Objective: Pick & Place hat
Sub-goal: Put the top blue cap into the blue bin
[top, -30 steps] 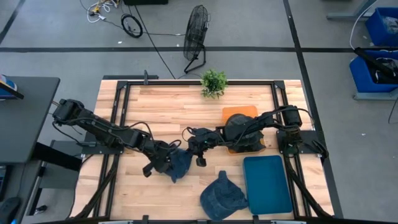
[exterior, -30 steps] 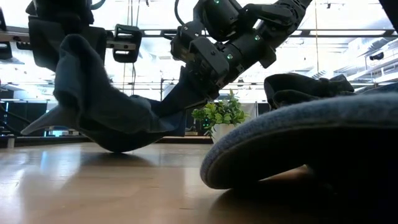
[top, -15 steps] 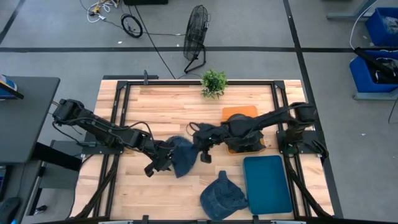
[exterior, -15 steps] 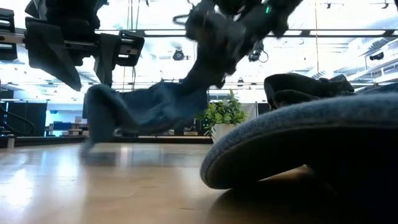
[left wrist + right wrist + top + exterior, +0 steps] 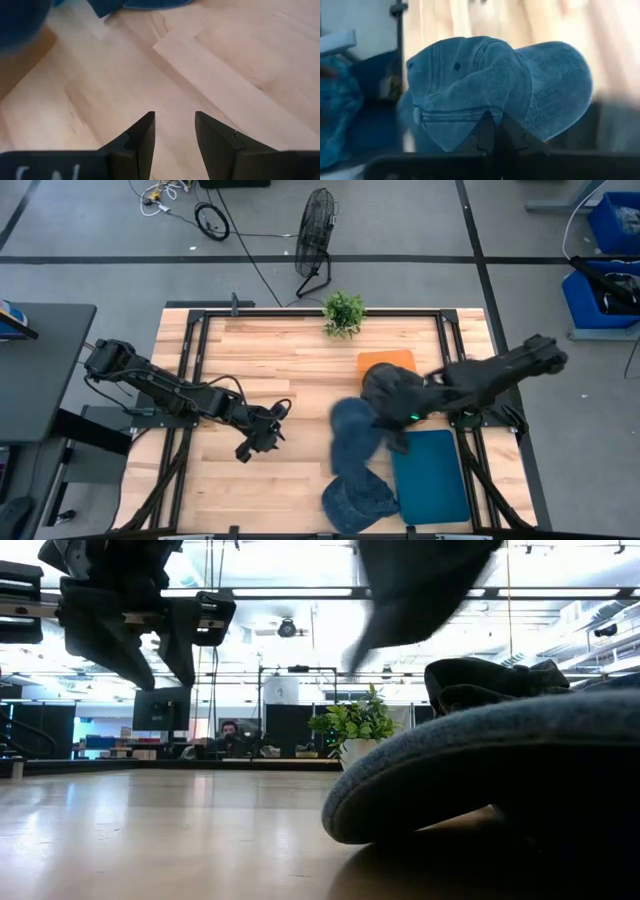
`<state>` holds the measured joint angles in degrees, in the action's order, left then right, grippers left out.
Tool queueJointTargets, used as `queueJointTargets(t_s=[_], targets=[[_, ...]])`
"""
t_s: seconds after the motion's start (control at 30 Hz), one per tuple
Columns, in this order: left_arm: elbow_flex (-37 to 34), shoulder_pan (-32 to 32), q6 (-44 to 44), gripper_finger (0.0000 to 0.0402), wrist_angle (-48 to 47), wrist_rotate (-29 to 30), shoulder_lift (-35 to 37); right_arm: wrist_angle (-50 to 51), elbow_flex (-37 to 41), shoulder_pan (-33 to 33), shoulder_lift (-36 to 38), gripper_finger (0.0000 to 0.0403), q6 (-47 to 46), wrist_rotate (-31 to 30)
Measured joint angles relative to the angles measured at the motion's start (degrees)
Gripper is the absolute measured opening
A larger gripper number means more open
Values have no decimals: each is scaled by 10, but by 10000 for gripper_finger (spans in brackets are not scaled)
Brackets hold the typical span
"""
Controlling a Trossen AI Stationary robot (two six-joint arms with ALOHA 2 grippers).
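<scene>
A: Item one, the denim hat [image 5: 355, 438]. Where do you log it?

B: Log it in the air, hanging from your right pincer [image 5: 400, 432] over the table [image 5: 290, 370]. It sits between the table's middle and the teal tray [image 5: 432, 480]. The right wrist view shows the two dark fingers [image 5: 485, 132] pressed together on a fold of the hat's [image 5: 495, 85] fabric, so enter that pincer as clenched on it.

A: Item two, your left pincer?

B: The left pincer [image 5: 268, 436] is on the left half of the table, well apart from the hat. Its wrist view shows the fingers [image 5: 142, 132] spread with bare wood between them, so record it as released and holding nothing.

A: Other stock on the table?

B: A second denim hat [image 5: 357, 498] lies at the near edge, just beside the tray. A dark cap [image 5: 388, 390] rests on the orange mat [image 5: 385, 361] behind the right arm. A small potted plant [image 5: 343, 311] stands at the far edge.
</scene>
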<state>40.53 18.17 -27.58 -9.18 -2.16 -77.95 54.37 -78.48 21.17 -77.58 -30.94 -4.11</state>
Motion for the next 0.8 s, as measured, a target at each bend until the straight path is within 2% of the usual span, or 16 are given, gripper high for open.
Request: queueJointTargets(t_s=[0.27,0.43,0.7,0.8], targets=[[0,0,0,142,5,38,0,159,10,150,42,5,-283,9],[0,0,0,142,18,63,0,190,10,239,42,5,-371,12],[0,0,35,142,22,89,0,192,26,350,37,5,-486,-84],[0,0,58,142,22,90,0,160,61,374,36,4,-537,-89]])
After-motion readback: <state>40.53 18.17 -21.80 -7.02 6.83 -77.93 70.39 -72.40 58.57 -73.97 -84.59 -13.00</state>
